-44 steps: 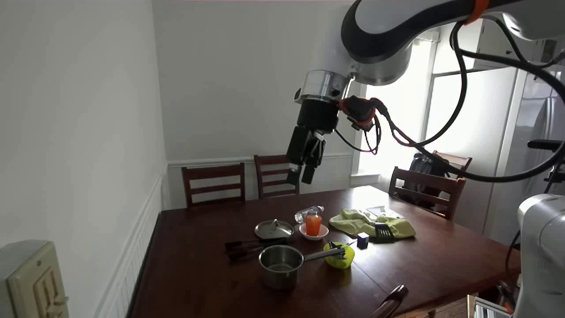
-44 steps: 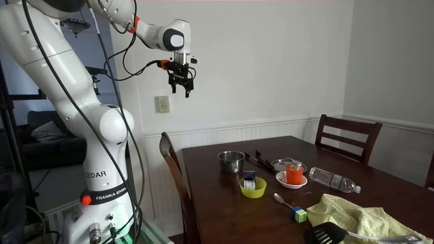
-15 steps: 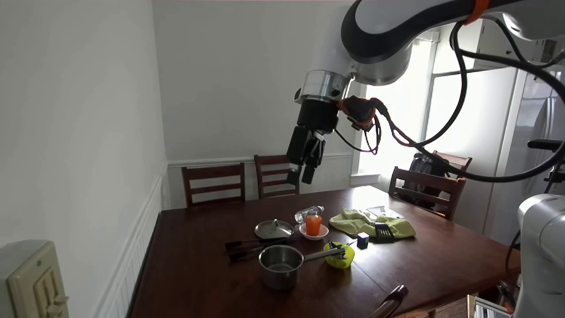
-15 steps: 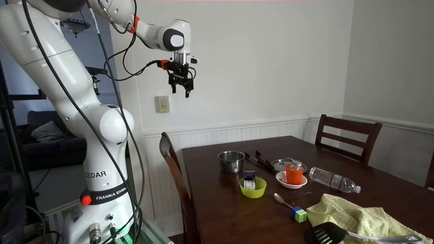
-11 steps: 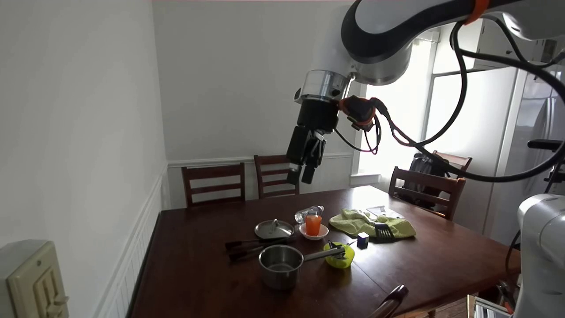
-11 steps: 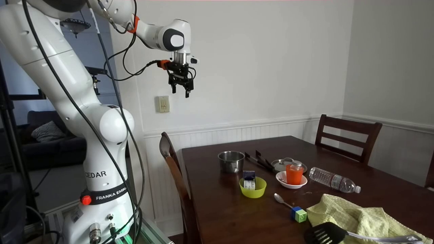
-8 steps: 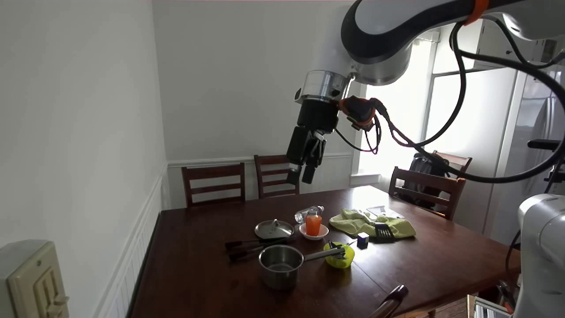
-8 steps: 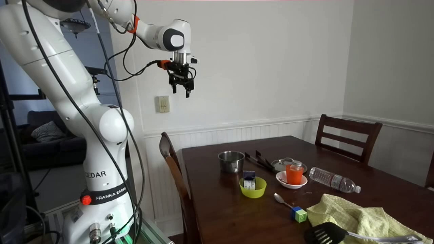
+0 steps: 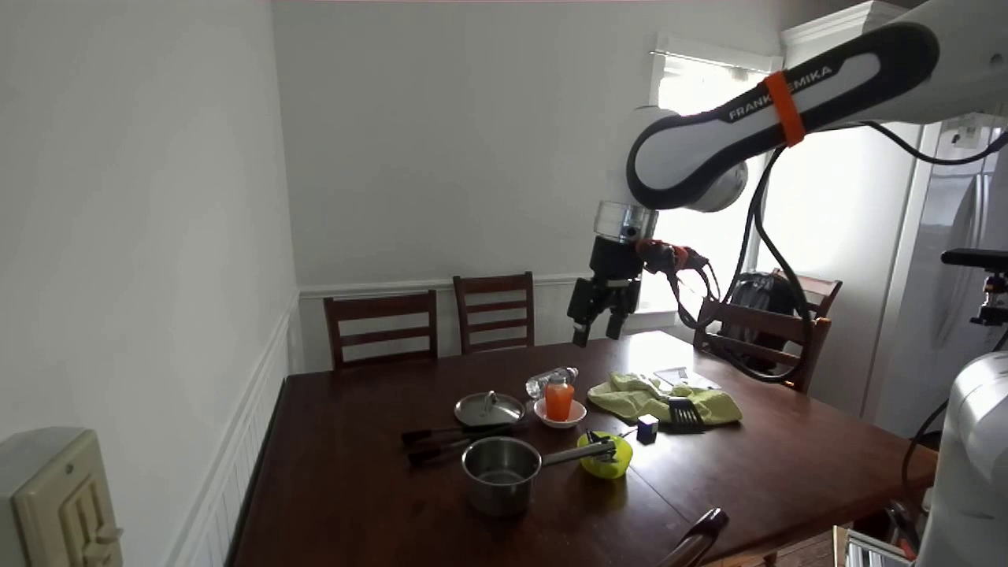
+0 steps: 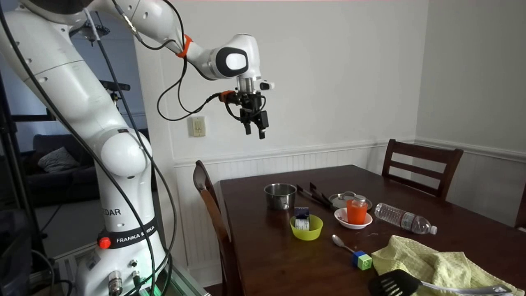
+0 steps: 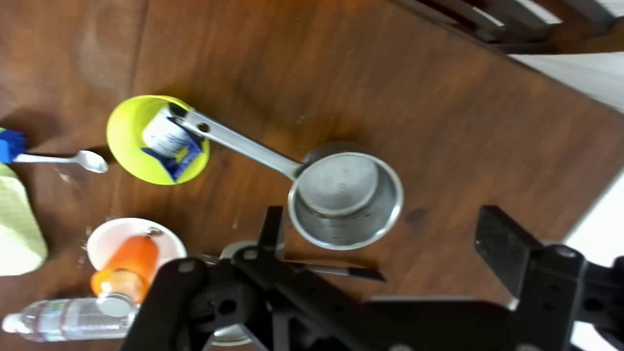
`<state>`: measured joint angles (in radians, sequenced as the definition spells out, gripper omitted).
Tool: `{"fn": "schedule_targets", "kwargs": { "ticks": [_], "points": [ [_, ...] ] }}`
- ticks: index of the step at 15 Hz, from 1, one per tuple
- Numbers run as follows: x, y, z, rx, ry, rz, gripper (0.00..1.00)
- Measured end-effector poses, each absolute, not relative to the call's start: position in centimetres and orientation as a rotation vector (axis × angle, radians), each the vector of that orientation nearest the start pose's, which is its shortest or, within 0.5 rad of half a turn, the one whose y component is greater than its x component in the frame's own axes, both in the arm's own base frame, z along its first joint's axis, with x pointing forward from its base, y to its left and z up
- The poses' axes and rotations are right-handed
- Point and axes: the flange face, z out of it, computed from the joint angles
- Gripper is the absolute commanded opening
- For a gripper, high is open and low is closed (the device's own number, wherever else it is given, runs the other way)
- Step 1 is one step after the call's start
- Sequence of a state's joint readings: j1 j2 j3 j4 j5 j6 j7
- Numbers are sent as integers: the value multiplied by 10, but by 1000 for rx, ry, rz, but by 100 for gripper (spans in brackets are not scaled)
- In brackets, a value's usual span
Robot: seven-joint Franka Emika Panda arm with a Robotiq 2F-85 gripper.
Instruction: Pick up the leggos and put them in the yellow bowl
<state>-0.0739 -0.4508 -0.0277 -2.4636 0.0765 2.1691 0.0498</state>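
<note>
The leggos are a blue and a green block together on the table, in both exterior views (image 9: 647,428) (image 10: 362,260). The blue part (image 11: 11,145) shows at the left edge of the wrist view, beside the spoon. The yellow bowl (image 10: 306,235) stands on the table; it also shows in the wrist view (image 11: 122,146) and in an exterior view (image 9: 605,470). A blue-and-white package (image 11: 168,136) lies in it. My gripper (image 10: 255,133) is open and empty, high above the table. In the wrist view its fingers (image 11: 382,219) stand wide apart, with the pot beyond them.
A steel pot (image 11: 343,195) stands beside the bowl, its handle reaching over the bowl's rim. A spoon (image 10: 342,242) touches or nearly touches the blocks. Nearby are tongs (image 10: 316,195), a lid (image 9: 489,409), an orange container (image 10: 356,211) in a white bowl, a bottle (image 10: 404,218), a cloth (image 10: 431,259) and a spatula (image 10: 396,283).
The arm was still in the earlier frames. Now my gripper is lower and farther right in both exterior views. It stays open. The things on the table have not moved.
</note>
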Motion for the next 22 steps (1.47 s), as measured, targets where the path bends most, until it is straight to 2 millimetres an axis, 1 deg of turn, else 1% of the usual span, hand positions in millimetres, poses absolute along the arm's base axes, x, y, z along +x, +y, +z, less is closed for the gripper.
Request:
{"fn": "schedule_targets", "kwargs": {
  "ticks": [2,5,7,8,9,10,12,15,16,17,19,21,22],
  "points": [
    [412,-101,454,-3031,476,-257,100],
    [404,-188,437,-3006,741,-352,100],
    [405,-236,434,-3042,855,-442,100],
    [407,-255,434,-3062,919,-468,100],
    [412,-268,435,-3072,991,-477,100],
    [418,-276,436,-3076,1044,-480,100],
    [429,-277,436,-3076,1079,-485,100],
    [432,-277,435,-3069,1097,-486,100],
    [429,-282,434,-3054,1150,-482,100],
    [423,-292,431,-3029,1233,-480,100],
    [403,-326,420,-2960,1404,-473,100],
    [381,-360,400,-2882,1574,-445,100],
    [373,-372,387,-2842,1653,-423,100]
  ]
}}
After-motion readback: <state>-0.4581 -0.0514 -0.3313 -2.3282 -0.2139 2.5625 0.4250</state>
